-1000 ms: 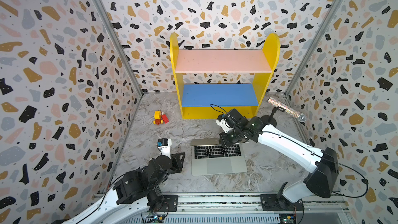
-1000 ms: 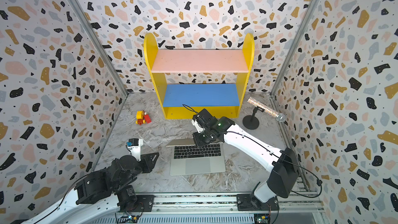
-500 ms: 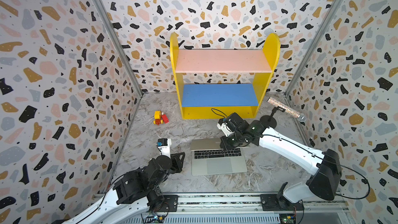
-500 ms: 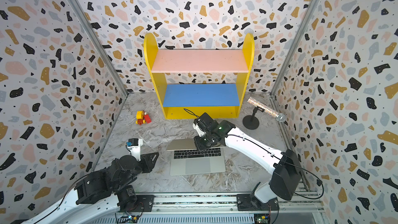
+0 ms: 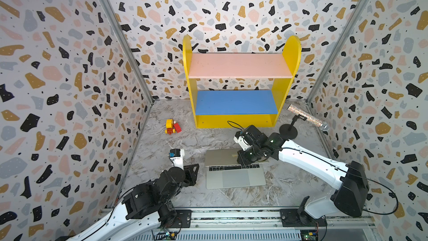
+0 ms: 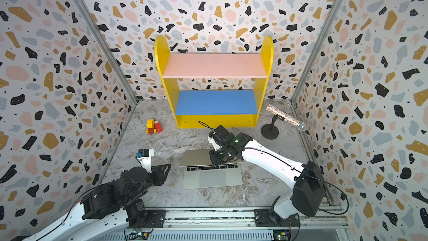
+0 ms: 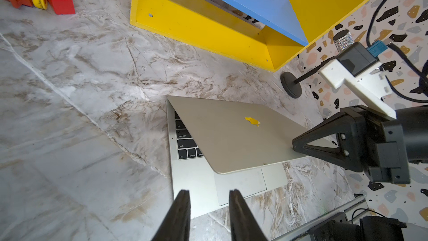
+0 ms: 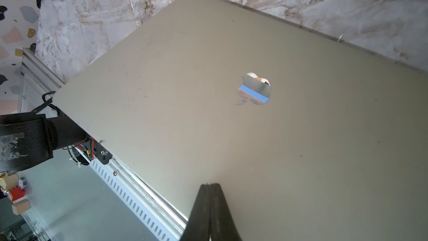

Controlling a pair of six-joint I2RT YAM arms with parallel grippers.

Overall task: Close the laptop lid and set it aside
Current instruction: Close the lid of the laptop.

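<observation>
Pushing laptop lid (image 7: 231,135) down with shut right hand (image 7: 294,146), holding empty left hand (image 7: 208,192) narrowly open. Not flat yet, nor set aside.

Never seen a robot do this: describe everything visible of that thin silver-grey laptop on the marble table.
The thin silver-grey metal laptop lies flat on the marble-patterned table, in front of the yellow shelf. Its lid, with a mirror-like apple logo at centre, is tilted low over the black keys, not yet shut; the trackpad shows. The right gripper, jaws shut, rests its tip on the lid's outer face.
</observation>
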